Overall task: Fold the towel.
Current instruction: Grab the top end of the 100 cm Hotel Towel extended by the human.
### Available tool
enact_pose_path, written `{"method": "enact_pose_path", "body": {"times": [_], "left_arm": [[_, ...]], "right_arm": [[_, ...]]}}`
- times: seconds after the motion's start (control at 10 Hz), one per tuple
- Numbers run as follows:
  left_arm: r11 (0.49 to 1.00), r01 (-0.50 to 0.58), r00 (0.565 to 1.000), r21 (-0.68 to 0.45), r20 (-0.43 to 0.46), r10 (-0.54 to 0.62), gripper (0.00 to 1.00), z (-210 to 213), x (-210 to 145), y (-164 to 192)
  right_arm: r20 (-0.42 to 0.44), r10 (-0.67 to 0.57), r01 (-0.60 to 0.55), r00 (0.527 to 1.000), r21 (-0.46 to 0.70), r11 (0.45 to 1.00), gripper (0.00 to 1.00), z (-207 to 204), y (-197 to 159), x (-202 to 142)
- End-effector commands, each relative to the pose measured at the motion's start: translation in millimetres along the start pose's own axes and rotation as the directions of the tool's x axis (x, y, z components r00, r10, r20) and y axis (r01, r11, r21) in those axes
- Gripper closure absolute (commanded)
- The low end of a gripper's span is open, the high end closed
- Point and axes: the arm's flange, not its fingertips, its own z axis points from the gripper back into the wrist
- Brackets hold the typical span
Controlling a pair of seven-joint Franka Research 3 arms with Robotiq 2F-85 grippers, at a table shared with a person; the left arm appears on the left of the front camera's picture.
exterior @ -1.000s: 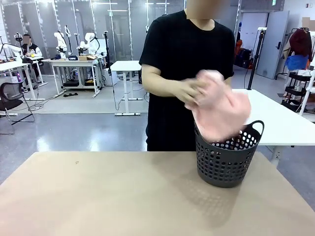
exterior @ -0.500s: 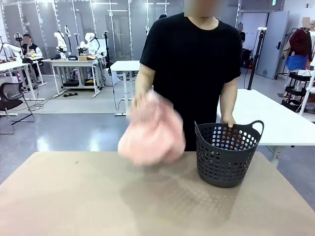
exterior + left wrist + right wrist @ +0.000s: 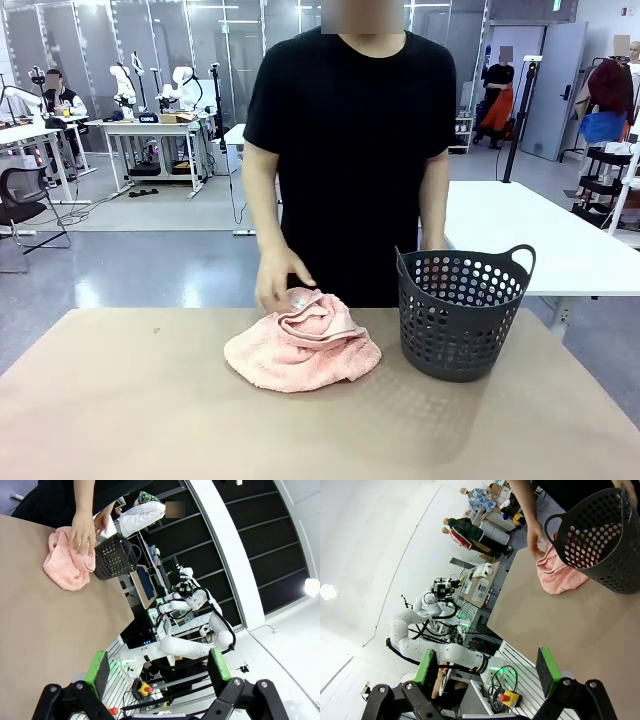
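Note:
The pale pink towel (image 3: 302,343) lies in a crumpled heap on the table, just left of the dark basket (image 3: 463,311). The person's hand (image 3: 281,282) rests on the heap's far edge. The left wrist view has the towel (image 3: 66,563) far off at the upper left, under that hand. In the right wrist view the towel (image 3: 559,575) pokes out from behind the basket (image 3: 600,540). My left gripper (image 3: 159,666) stands open with nothing between its green pads, far from the towel. Open and bare too is my right gripper (image 3: 488,667).
The tan table (image 3: 150,420) has free room in front and to the left of the towel. The person stands at the far edge with the other hand behind the basket. A white table (image 3: 560,240) stands behind on the right.
The person lifted the towel out of the basket, swung it to the left and set it down on the table. Both grippers stayed open.

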Motion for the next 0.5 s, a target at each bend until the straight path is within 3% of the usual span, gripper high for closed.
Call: {"method": "enact_pose_path", "body": {"times": [0.0, 0.4], "left_arm": [[1.000, 0.004, 1.000, -0.009, -0.005, -0.004, 0.00, 1.8, -1.1, 0.1], [1.000, 0.004, 1.000, -0.009, -0.005, -0.004, 0.00, 1.8, -1.1, 0.1]], "right_arm": [[0.005, 0.022, -0.022, 1.000, 0.012, 1.000, 0.00, 0.4, 1.5, 1.9], [0.005, 0.022, -0.022, 1.000, 0.012, 1.000, 0.00, 0.4, 1.5, 1.9]]}}
